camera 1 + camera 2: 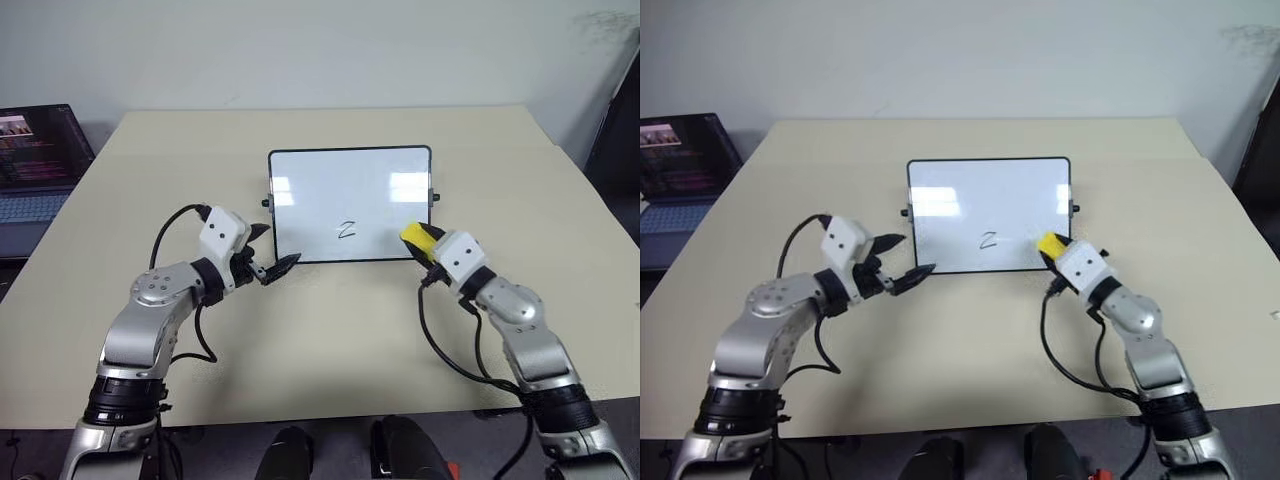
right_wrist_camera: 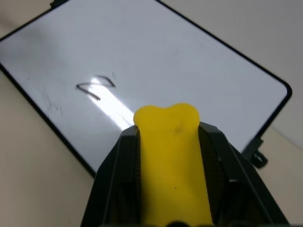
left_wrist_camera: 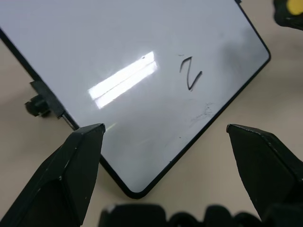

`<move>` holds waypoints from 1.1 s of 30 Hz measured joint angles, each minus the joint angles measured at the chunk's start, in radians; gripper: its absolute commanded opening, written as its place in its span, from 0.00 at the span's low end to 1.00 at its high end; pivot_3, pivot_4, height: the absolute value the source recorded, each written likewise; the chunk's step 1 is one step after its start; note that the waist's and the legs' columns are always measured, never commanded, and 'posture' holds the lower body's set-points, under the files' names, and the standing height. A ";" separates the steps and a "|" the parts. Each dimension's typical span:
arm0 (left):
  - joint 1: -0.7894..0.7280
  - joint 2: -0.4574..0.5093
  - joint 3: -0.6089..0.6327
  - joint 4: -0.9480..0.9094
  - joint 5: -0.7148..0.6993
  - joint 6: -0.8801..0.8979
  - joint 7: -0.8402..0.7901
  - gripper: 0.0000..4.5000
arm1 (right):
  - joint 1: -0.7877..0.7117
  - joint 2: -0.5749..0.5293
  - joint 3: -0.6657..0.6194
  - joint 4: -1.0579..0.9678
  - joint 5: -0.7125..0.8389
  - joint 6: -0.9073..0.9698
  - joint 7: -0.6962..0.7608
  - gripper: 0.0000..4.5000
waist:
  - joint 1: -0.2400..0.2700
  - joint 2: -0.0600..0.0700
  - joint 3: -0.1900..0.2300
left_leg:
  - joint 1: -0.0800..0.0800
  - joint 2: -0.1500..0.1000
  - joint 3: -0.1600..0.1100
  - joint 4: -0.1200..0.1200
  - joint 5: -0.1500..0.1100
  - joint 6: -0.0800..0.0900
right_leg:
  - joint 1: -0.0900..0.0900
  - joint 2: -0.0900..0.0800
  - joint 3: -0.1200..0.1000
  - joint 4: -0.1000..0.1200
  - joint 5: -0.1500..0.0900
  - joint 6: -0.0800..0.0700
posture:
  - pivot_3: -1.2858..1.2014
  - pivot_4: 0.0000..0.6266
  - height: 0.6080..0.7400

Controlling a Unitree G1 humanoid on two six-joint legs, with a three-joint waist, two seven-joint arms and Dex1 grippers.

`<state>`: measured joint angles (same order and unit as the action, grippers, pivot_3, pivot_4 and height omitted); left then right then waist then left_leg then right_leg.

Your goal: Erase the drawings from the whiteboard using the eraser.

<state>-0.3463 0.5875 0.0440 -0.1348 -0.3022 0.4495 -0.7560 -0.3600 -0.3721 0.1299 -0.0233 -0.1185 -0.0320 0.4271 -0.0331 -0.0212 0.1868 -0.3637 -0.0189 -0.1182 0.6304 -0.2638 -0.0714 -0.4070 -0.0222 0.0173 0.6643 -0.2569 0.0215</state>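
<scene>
The whiteboard [image 1: 330, 185] stands at the table's middle, with one handwritten drawing, a Z [image 1: 346, 230], near its lower edge. My right gripper [image 1: 421, 241] is shut on the yellow eraser [image 1: 416, 236], which hovers in front of the board's lower right corner, to the right of the Z. In the right wrist view the eraser [image 2: 173, 156] sticks out between the fingers toward the Z [image 2: 96, 86]. My left gripper [image 1: 281, 246] is open at the board's lower left corner. In the left wrist view that corner lies between its fingers [image 3: 80, 161], with the Z [image 3: 190, 73] beyond.
An open laptop [image 1: 35, 160] stands off the table's left side. The beige table [image 1: 330, 340] stretches bare in front of the board. Black cables loop from both wrists over the table. A dark object stands at the far right edge [image 1: 615, 130].
</scene>
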 measured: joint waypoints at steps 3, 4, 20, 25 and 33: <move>-0.026 0.002 -0.002 0.051 0.018 -0.022 0.002 1.00 | -0.107 0.048 0.035 0.116 -0.040 -0.063 -0.044 0.29 | -0.002 0.000 0.000 | 0.001 0.000 0.001 0.000 0.000 0.000 | 0.000 0.000 0.000 0.000 0.000 0.000 | 0.52 0.24 1.00; -0.030 0.004 -0.002 0.071 0.027 -0.029 0.005 1.00 | -0.148 0.061 0.047 0.167 -0.057 -0.089 -0.061 0.29 | -0.002 0.000 0.000 | 0.001 0.000 0.001 0.000 0.000 0.000 | 0.000 0.000 0.000 0.000 0.000 0.000 | 0.52 0.24 1.00; -0.024 0.022 0.004 0.105 0.039 -0.043 0.009 1.00 | -0.432 0.260 0.112 0.831 -0.184 -0.385 -0.309 0.29 | -0.015 -0.001 0.000 | 0.001 0.000 0.002 0.000 0.000 0.000 | -0.001 0.000 0.001 0.002 0.001 -0.001 | 0.52 0.24 1.00; -0.014 0.022 0.014 0.105 0.037 -0.040 0.025 1.00 | -0.434 0.274 0.158 0.907 -0.216 -0.453 -0.315 0.29 | -0.024 -0.001 -0.001 | 0.002 0.000 0.003 0.000 0.000 0.000 | -0.001 0.000 0.002 0.006 0.000 -0.001 | 0.52 0.24 1.00; 0.003 0.025 0.030 0.107 0.036 -0.040 0.024 1.00 | -0.402 0.280 0.247 0.969 -0.267 -0.507 -0.282 0.29 | -0.025 -0.003 -0.002 | 0.013 0.000 0.007 0.001 0.000 0.001 | 0.002 0.001 0.008 0.014 0.000 0.000 | 0.52 0.24 1.00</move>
<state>-0.3433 0.6125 0.0738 -0.0283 -0.2665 0.4096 -0.7321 -0.7621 -0.0921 0.3769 0.9459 -0.3850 -0.5386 0.1451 -0.0578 -0.0238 0.1850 -0.3511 -0.0192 -0.1113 0.6313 -0.2634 -0.0707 -0.4046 -0.0216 0.0250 0.6784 -0.2572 0.0213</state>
